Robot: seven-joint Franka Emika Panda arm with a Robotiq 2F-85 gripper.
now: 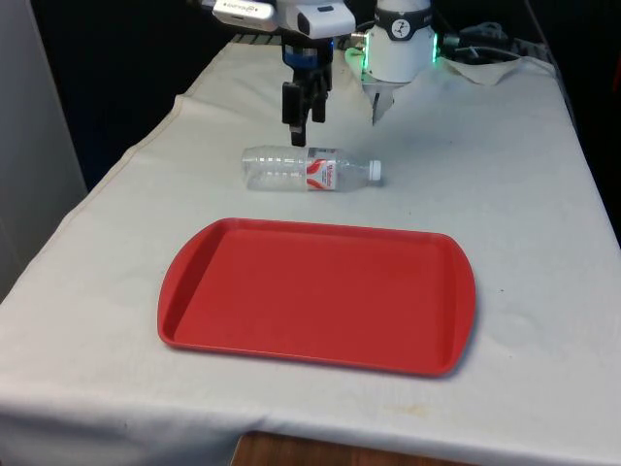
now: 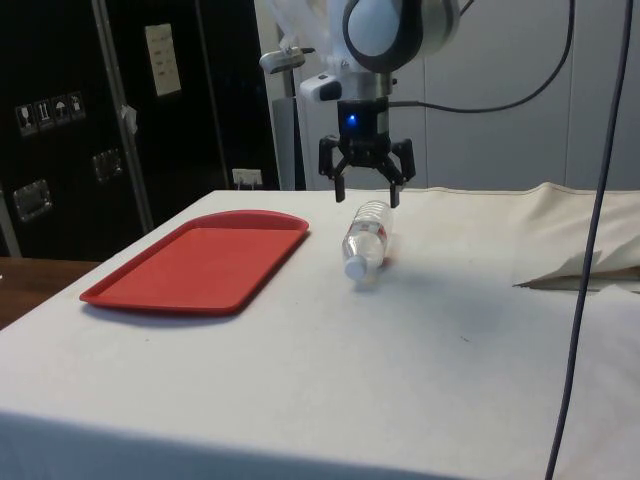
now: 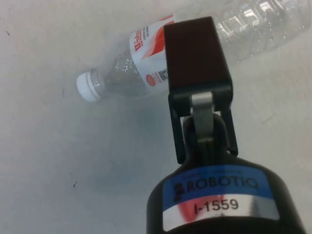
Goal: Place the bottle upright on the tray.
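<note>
Nearest you, the red tray (image 1: 315, 296) sits bare, so nothing is done yet. Just beyond it the clear bottle (image 1: 309, 168) lies on its side on the cloth (image 1: 524, 194). Above it hangs the gripper (image 2: 366, 195), spread wide and holding nothing; you have the grasp, lift and upright placing left.

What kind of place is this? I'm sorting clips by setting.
Probably a robot lab or test room, not a home: a cloth-covered table holding just a red tray and a plastic bottle, with dark cabinets behind and a gripper overhead.
</note>
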